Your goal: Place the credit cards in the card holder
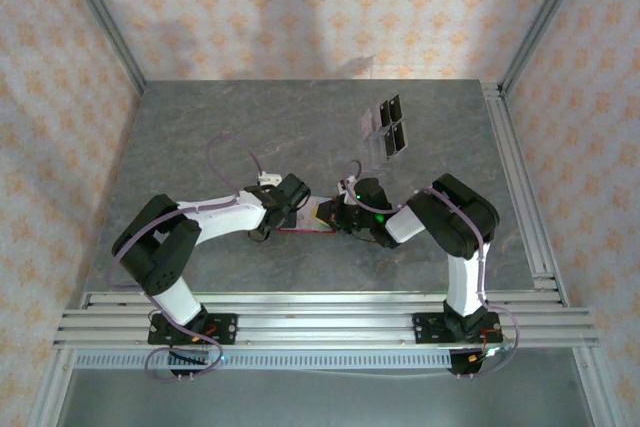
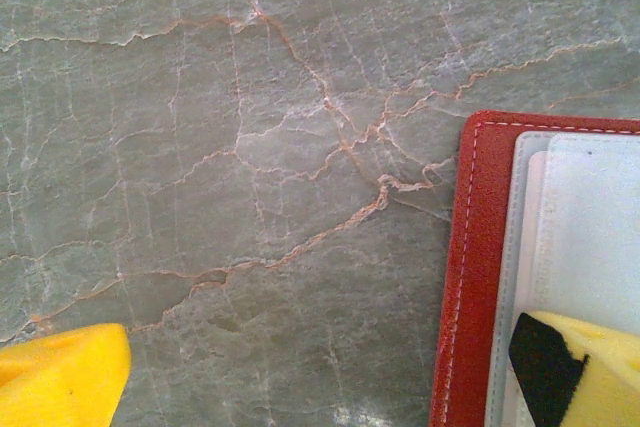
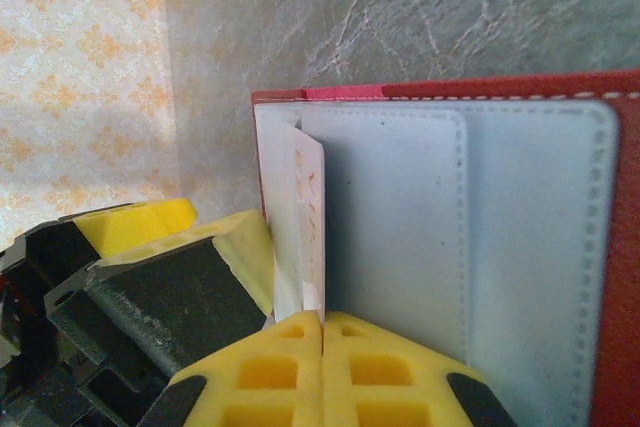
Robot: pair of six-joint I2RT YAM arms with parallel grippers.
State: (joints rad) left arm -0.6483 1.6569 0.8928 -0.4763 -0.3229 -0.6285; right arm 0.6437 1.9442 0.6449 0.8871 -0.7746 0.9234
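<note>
From above I see the card holder [image 1: 305,230] on the desk [image 1: 200,137] between the arms. Right wrist view: right gripper [image 3: 322,322] pinched shut on a white card [image 3: 310,227] at its pocket. Left wrist view: left gripper [image 2: 320,377] spread wide, one finger [image 2: 590,372] over the lining.

End effector [image 3: 322,325] tight on white card [image 3: 313,217]

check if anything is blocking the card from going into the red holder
Nothing visible does. The card, pinched in the right jaws, already lies against the card holder's pale lining beside its pockets, with nothing between.
</note>
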